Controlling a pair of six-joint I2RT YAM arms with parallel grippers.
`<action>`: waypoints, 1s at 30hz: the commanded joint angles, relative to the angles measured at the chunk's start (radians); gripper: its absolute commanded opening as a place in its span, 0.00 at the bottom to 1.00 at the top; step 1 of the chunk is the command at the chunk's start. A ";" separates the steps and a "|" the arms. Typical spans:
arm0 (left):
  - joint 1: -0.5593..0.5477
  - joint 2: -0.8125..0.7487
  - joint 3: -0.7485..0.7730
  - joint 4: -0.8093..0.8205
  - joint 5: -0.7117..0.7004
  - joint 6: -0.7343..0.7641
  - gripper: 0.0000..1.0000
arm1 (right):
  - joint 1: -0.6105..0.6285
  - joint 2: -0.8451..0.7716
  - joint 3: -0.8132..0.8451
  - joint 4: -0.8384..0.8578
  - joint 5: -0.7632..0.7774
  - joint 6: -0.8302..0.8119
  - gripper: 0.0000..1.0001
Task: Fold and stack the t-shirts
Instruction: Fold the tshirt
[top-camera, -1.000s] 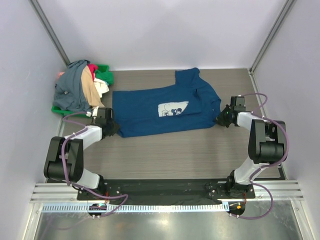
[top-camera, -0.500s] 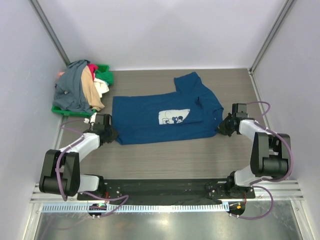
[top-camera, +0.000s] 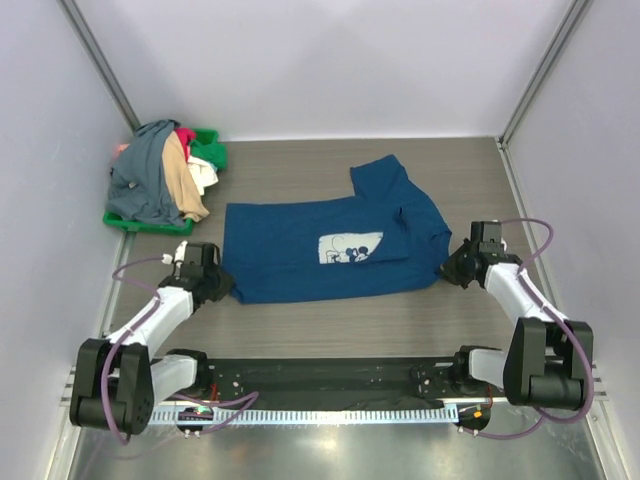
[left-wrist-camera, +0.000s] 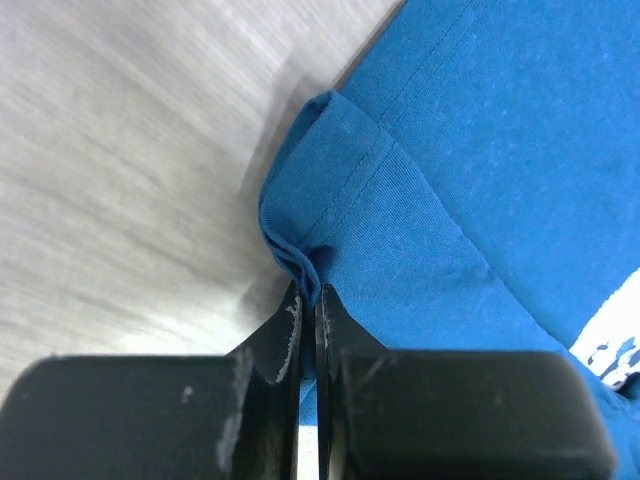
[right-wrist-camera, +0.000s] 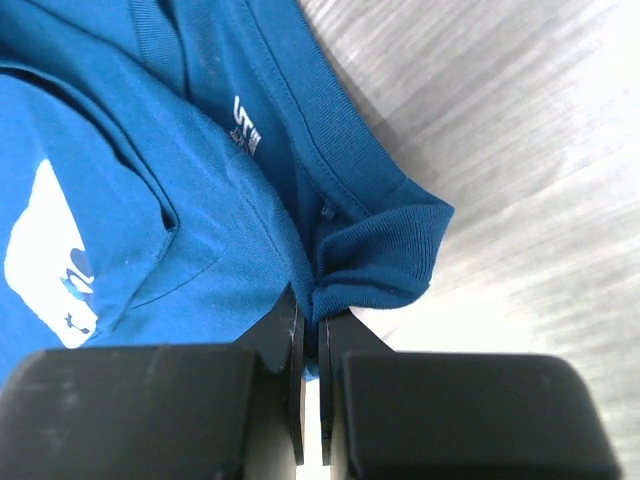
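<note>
Dragged lower in frame, navy t-shirt (top-camera: 320, 245) is being pinched by left tool (left-wrist-camera: 309, 295) and right tool (right-wrist-camera: 311, 315); heaped t-shirts (top-camera: 155, 180) are waiting unfolded.

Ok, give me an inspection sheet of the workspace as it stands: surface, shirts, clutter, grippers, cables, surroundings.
Surface: wood-grain table, no stains seen.
Job's things: navy t-shirt partly folded, print up, far sleeve sticking out; heap of other shirts piled at far left.
Clutter: green tray under the heap; otherwise nothing seen.
Grippers: left gripper, jaws shut on the hem corner; right gripper, jaws shut on cloth beside the collar.
Cables: purple cables looped along both arms, off the shirt.
Surroundings: pale walls, metal frame posts.
</note>
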 joint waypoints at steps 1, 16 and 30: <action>0.000 -0.071 -0.023 -0.060 0.003 -0.029 0.00 | -0.009 -0.091 -0.014 -0.065 0.031 0.023 0.01; 0.000 -0.390 -0.029 -0.267 0.006 -0.055 0.58 | -0.007 -0.346 -0.051 -0.207 -0.006 0.075 0.76; 0.002 -0.437 0.045 -0.237 -0.159 0.138 0.65 | 0.042 0.246 0.555 -0.044 -0.118 -0.103 0.76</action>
